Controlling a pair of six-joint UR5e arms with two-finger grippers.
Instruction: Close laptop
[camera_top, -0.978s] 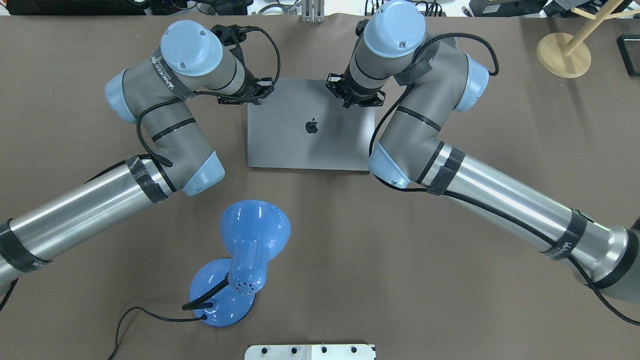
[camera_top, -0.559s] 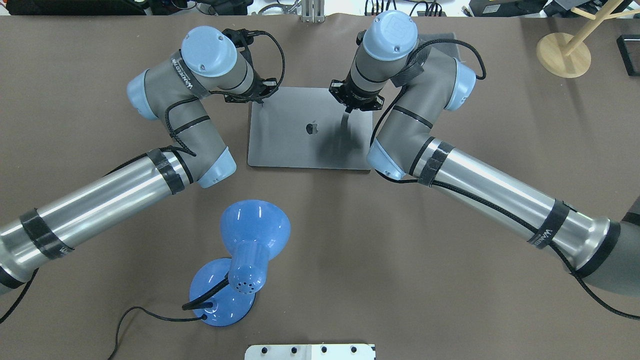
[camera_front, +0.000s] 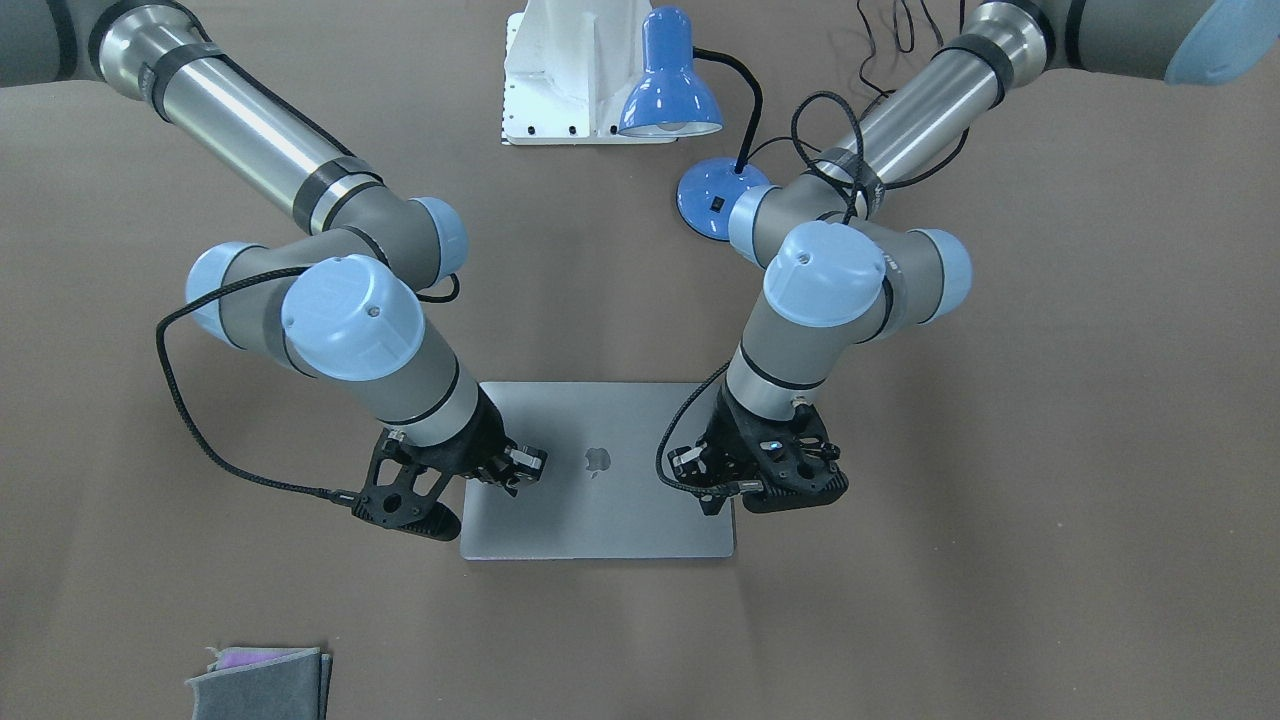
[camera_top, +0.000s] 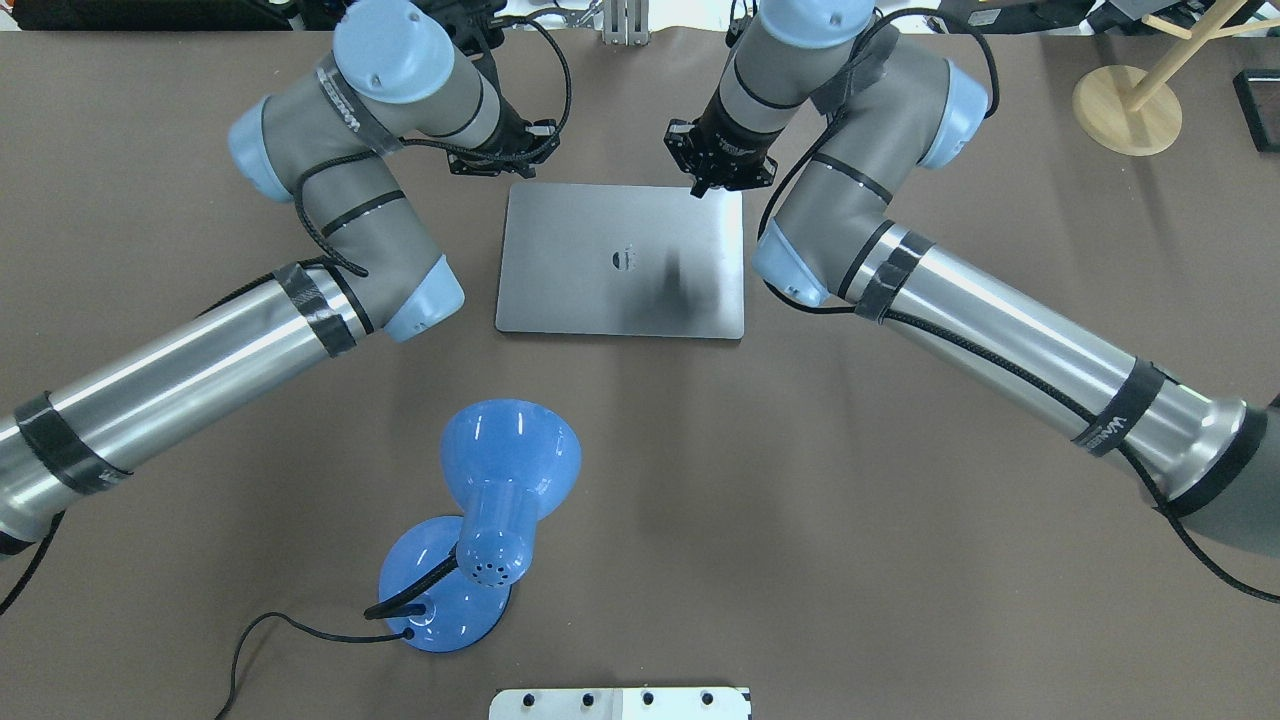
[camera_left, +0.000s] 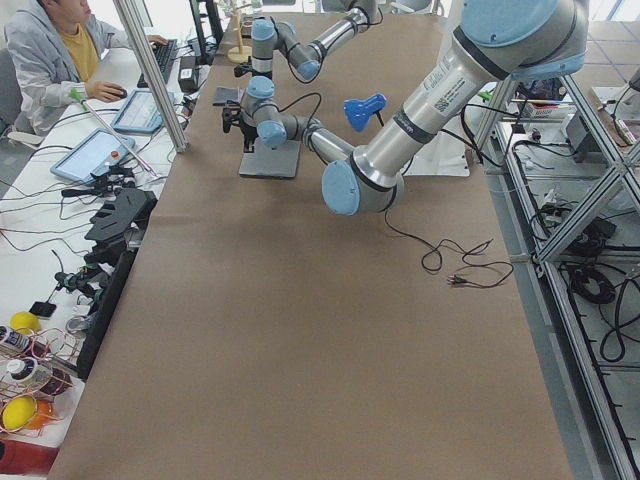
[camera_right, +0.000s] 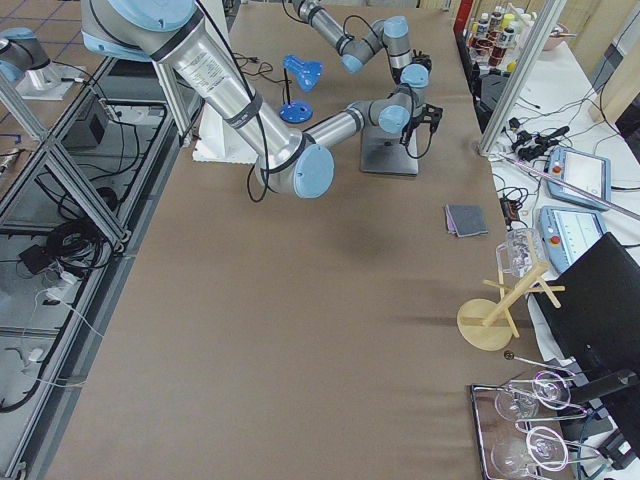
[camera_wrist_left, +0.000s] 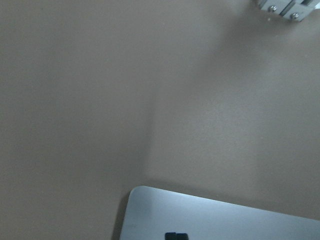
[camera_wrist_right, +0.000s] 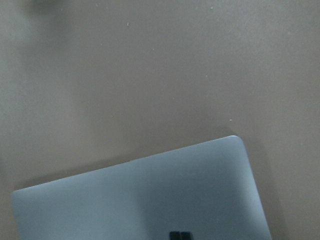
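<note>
The space-grey laptop (camera_top: 600, 290) lies flat on the brown table with its lid down and the apple logo up; it also shows in the front view (camera_front: 600, 525). My left gripper (camera_top: 500, 168) is shut, its tips over the lid's far left corner (camera_wrist_left: 225, 220). In the front view the left gripper (camera_front: 712, 500) is on the right. My right gripper (camera_top: 712, 185) is shut over the lid's far right corner (camera_wrist_right: 125, 200); the front view shows it (camera_front: 512, 480) on the left. I cannot tell whether the fingertips touch the lid.
A blue desk lamp (camera_top: 500, 500) with a black cord stands near the robot's side, close to my left forearm. A wooden stand (camera_top: 1128, 108) is at the far right. A grey cloth (camera_front: 260, 685) lies near the operators' edge. A white plate (camera_top: 620, 703) sits at the near edge.
The laptop's lid has come down from tilted to flat. Both grippers have moved away from the robot to the lid's far edge.
</note>
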